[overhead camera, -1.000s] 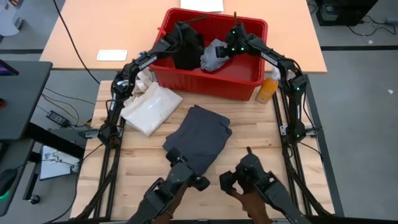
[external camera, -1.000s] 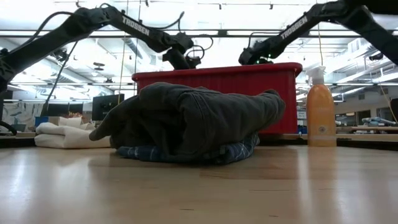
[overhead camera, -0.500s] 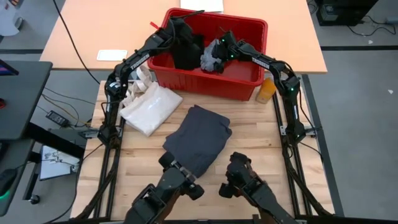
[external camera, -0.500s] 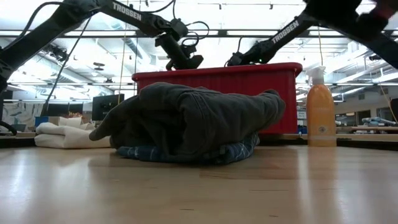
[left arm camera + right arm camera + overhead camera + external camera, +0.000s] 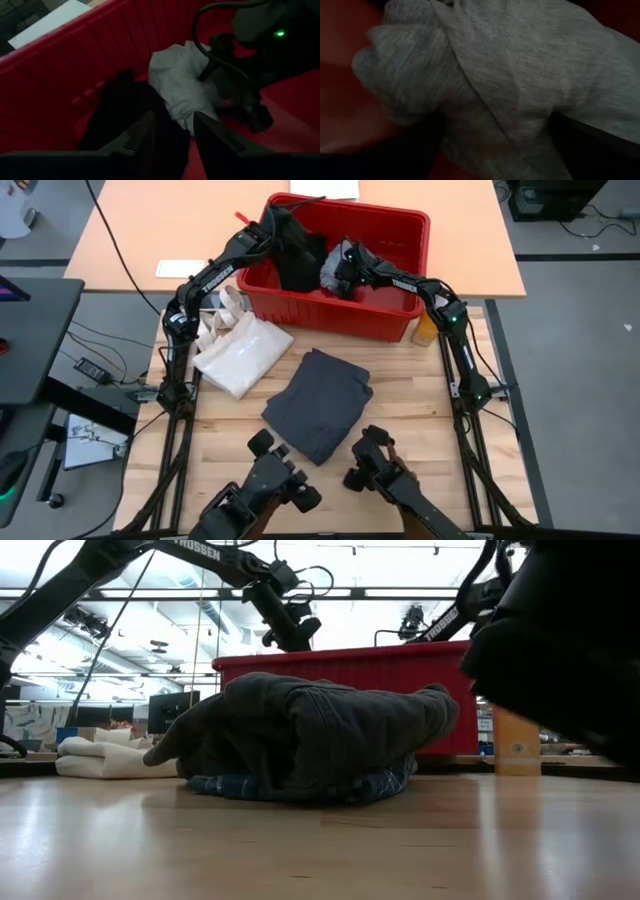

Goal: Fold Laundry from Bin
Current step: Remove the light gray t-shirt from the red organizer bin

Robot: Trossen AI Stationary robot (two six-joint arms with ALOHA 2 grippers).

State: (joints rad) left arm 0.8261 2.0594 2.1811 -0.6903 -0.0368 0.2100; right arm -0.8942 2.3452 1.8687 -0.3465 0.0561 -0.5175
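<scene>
At the near middle of the wooden tabletop [image 5: 400,390], a folded dark charcoal-grey garment [image 5: 318,402] lies on a blue-and-white plaid shirt [image 5: 300,787]. To its left sits a cream-white cloth tote bag [image 5: 243,353]. Farther back, the large red plastic bin [image 5: 395,310] holds the remaining laundry. The left gripper [image 5: 172,131], partly closed and empty, hovers over a black garment [image 5: 300,260] in the bin. The right gripper [image 5: 345,260] reaches in beside it, fingers spread wide around a crumpled light grey garment [image 5: 510,75], pressing into it. An orange spray bottle [image 5: 428,323] stands just right of the bin.
</scene>
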